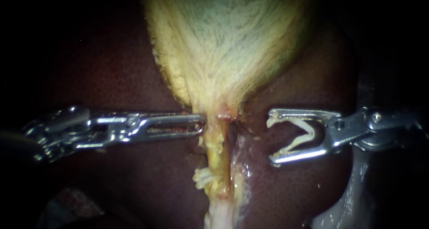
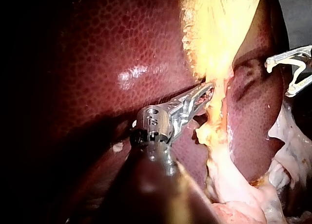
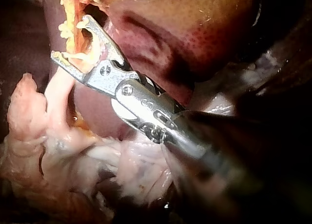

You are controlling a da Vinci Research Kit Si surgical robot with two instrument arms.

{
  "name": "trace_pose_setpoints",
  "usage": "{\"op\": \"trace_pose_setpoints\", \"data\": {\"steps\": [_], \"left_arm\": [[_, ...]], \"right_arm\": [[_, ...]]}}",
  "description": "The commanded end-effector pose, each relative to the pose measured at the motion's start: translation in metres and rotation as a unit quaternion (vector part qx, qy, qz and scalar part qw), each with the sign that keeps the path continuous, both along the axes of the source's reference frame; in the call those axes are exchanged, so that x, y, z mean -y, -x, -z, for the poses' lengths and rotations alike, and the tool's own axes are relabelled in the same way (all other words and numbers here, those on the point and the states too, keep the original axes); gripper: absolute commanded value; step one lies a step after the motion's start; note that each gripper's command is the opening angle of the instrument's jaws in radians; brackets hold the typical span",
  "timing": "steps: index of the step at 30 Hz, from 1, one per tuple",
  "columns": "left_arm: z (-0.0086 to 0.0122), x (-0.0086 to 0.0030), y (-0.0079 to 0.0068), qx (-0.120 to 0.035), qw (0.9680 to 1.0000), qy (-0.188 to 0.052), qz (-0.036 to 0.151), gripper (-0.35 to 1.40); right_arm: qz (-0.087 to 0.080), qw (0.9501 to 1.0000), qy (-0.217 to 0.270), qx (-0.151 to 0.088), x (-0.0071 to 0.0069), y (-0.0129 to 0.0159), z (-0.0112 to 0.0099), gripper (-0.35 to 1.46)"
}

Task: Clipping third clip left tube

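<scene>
Reaching level from frame left, the left instrument (image 1: 202,123) touched the tube (image 1: 218,148), tool narrow; the right instrument (image 1: 271,139), centre-right, carried a clip (image 1: 298,141) in its wide tool.

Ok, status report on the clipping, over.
Left instrument jaws shut, tip against tube. Right instrument holding open clip, short of tube. Nothing in between.

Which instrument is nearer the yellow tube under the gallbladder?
Left. The left instrument lies with its tip against the tube; the right instrument, carrying a clip, stands off on the other side, liver showing between.
</scene>
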State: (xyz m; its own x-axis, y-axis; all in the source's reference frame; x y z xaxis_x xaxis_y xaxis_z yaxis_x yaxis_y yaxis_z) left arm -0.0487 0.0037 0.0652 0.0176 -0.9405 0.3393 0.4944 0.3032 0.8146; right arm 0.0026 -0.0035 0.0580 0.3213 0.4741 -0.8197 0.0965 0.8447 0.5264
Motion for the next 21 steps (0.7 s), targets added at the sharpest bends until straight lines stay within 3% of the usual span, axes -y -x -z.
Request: {"op": "trace_pose_setpoints", "data": {"steps": [1, 6, 15, 21], "left_arm": [[0.0001, 0.0, -0.0002, 0.001, 1.0, 0.0, -0.001, -0.35], [0.0007, -0.0001, -0.0015, 0.004, 1.0, -0.002, -0.005, -0.35], [0.0023, 0.0001, -0.0052, -0.001, 1.0, -0.001, 0.001, -0.35], [0.0033, 0.0002, -0.0056, -0.002, 1.0, -0.001, 0.003, -0.35]], "right_arm": [[0.0, 1.0, 0.001, 0.001, 0.0002, -0.0001, -0.0002, 0.6], [0.007, 1.0, 0.0, -0.003, 0.0013, -0.0019, -0.0017, 0.6], [-0.01, 0.9974, -0.069, 0.016, 0.0035, -0.0066, -0.0052, 0.6], [-0.021, 0.9944, -0.1, 0.027, 0.004, -0.0089, -0.008, 0.59]]}}
